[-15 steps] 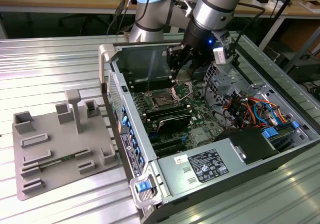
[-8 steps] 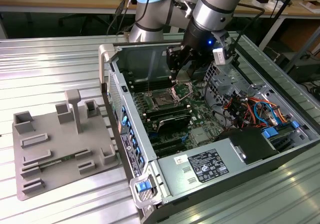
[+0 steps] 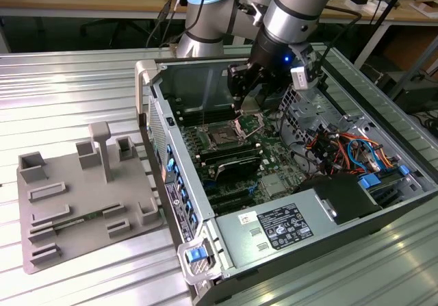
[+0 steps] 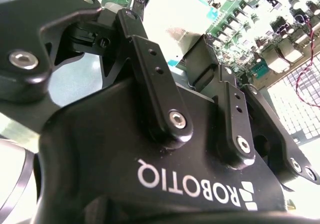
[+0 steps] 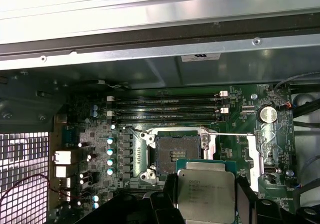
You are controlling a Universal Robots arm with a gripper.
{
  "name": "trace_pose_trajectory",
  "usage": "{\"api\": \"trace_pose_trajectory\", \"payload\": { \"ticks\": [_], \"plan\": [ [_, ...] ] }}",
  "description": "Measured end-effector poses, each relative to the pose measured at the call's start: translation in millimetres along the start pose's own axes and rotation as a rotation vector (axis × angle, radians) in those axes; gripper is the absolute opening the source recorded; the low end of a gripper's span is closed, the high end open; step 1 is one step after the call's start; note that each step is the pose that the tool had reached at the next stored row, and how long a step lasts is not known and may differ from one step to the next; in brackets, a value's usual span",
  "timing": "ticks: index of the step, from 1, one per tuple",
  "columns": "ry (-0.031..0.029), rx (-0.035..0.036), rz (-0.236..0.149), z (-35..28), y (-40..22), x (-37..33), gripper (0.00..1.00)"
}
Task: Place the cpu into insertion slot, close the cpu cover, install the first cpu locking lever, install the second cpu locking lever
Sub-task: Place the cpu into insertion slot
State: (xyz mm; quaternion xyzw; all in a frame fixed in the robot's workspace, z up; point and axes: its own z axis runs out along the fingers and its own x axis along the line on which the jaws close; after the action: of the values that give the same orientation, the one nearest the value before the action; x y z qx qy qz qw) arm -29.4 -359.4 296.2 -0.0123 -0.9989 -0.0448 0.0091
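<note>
The arm reaches down from the far side into the open computer case (image 3: 146,90), which lies on the ribbed metal worktop (image 3: 68,80), and its claw (image 3: 244,95) hangs over the motherboard (image 3: 274,159) in the far part of the case. In the first wrist view the claw's black fingers (image 5: 170,194) are closed on two opposite edges of the cpu (image 5: 206,195), which is held flat with its silvery-grey top facing the camera. The cpu is in the air just beside the insertion slot (image 5: 177,154) and not seated in it. The slot is uncovered, showing a dark square well inside a silver rim. The cpu cover (image 5: 252,159) is swung open and sits beside the slot, on the side towards a round coin cell (image 5: 267,115). Long black memory slots (image 5: 165,106) run along the slot's side nearest the case wall. In the exterior view a grey power supply box (image 3: 274,231) fills the near end of the case. A grey moulded fixture plate (image 3: 68,196) rests on the worktop at the exterior view's left, well apart from the claw.
</note>
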Motion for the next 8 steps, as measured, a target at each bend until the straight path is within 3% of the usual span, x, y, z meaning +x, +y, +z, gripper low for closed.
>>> {"api": "trace_pose_trajectory", "payload": {
  "ticks": [8],
  "plan": [
    [0.0, 0.0, 0.0, 1.6, -0.1, 0.0, 0.55]
  ]
}}
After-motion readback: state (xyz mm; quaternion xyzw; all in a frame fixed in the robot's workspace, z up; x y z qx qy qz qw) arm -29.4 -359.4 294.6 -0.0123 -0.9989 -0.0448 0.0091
